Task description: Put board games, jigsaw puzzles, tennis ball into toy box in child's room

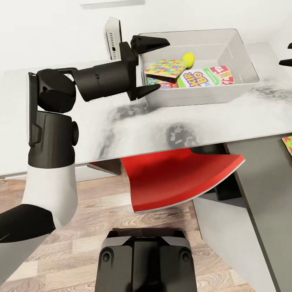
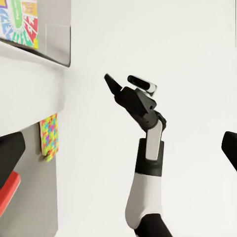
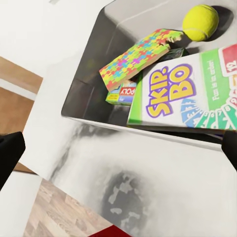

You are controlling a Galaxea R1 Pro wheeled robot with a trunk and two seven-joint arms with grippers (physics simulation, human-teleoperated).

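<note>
— Toy box [image 1: 243,61] sat on the pale, smudged table [image 1: 121,121] by the white wall; what did it hold?

— I saw a puzzle [image 1: 165,68], ball [image 1: 187,59] and games [image 1: 207,77]. Another puzzle [image 1: 288,144] lay on the dark section. My left gripper [image 1: 151,67] was spread, empty; so was my right.

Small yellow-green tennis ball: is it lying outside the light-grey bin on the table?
No, the small yellow-green tennis ball lies inside the light-grey bin, at the back beside the multicoloured puzzle mat.
</note>
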